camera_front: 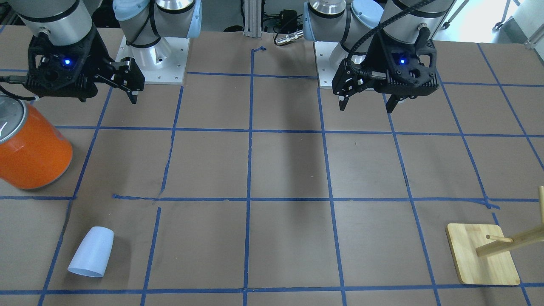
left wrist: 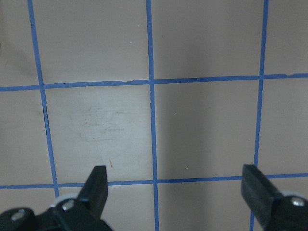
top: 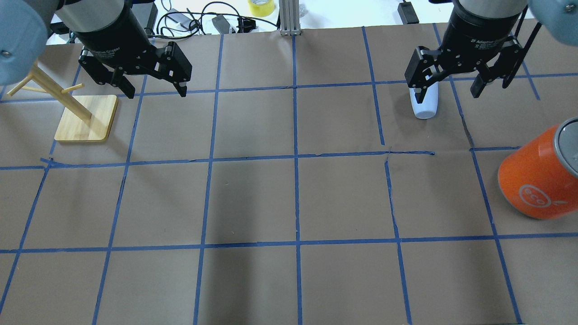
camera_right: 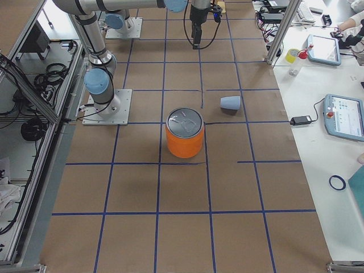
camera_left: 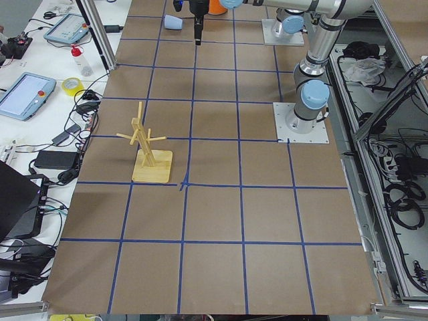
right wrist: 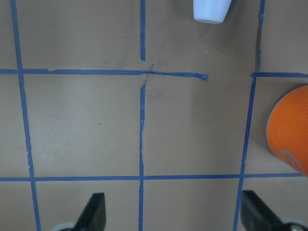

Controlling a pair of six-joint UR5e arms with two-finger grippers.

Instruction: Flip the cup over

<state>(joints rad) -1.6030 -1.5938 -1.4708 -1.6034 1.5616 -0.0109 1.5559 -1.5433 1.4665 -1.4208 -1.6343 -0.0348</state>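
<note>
cup (camera_front: 91, 251) is lying sideways near orange can (top: 537, 180) w/ "eco" logo, wooden rack (camera_front: 482, 259) standing well apart, left gripper (top: 156, 93) & right gripper (top: 446, 95) are hovering w/ jaws apart.

The cup (camera_front: 91, 251) is a small, smooth, tapered, handleless tumbler of pale blue-white plastic. It lies on its side on the brown table (camera_front: 289, 170). In the front-facing view it rests toward 8 o'clock from the table's centre. Its narrow closed base points to about 1 o'clock and its wide mouth to about 7 o'clock, away from the robot.
</note>
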